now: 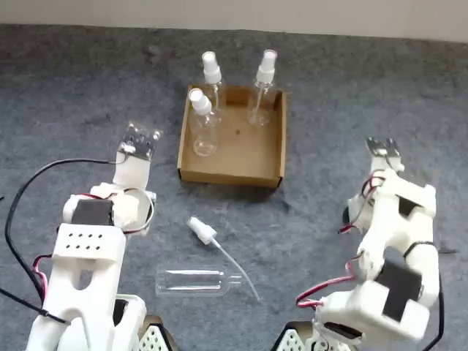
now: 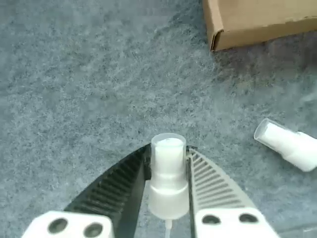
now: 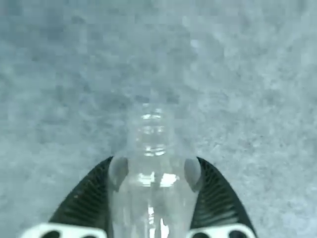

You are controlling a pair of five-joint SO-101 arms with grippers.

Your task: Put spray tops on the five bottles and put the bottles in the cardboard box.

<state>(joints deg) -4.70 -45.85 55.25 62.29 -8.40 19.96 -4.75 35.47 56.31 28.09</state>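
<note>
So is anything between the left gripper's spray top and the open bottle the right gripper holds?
Yes. The cardboard box, with three capped bottles standing in it, sits between the left gripper and the right gripper.

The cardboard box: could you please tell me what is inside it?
Three capped spray bottles stand upright inside the cardboard box, two toward its far side, one near its left wall. The floor beneath them is bare.
</note>
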